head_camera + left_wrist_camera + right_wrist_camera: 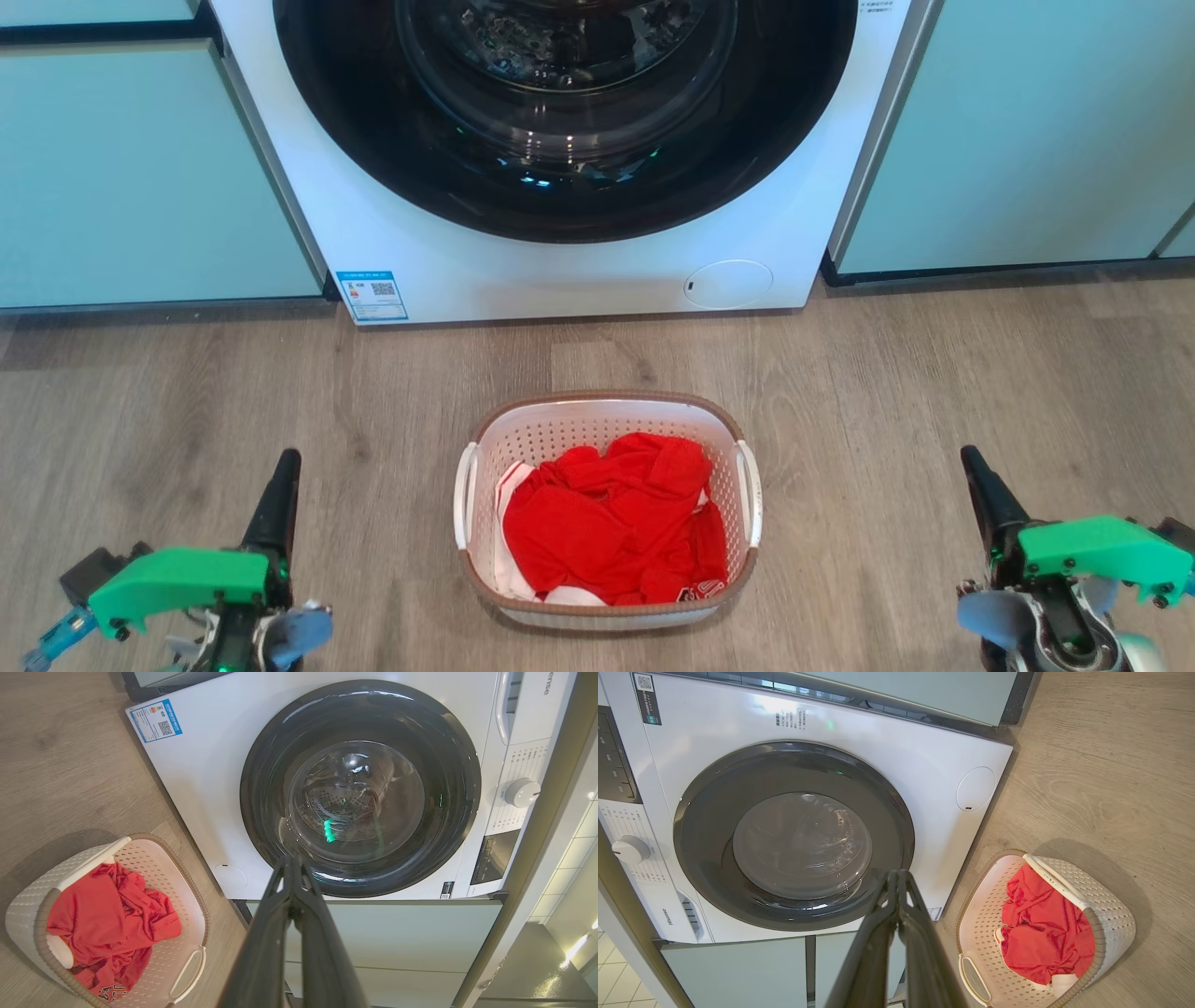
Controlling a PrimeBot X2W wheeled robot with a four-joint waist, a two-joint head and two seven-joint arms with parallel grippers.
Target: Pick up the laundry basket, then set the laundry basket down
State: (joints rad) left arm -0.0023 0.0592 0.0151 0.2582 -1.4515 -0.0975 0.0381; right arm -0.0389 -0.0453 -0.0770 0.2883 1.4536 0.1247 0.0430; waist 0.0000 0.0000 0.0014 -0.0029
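Far boundary: washing machine (448,252) front, round door shut, pale green cabinets (131,168) flush on either side. A strip of bare wood floor (887,392) runs between the machine and the laundry basket (579,431).

Basket sits upright on the floor, centred in front of the machine door, roughly midway between both grippers and well apart from each. Open floor on its left and right, nothing lying in those lanes.

Orientation: opening faces up. Left handle (464,495) and right handle (750,495) are on the sides, so the handle-to-handle axis runs left-right, parallel to the machine front. Head view shows it wider than deep, but foreshortening makes the true long side uncertain.

Contents: crumpled red garment (607,523) covers most of the bottom, with white fabric (509,490) showing at its left edge. All of it sits below the brown rim.

Left gripper (283,467): fingers pressed together, holding nothing, pointing at the machine, left of the basket.
Right gripper (976,467): the same, fingers together and empty, right of the basket.
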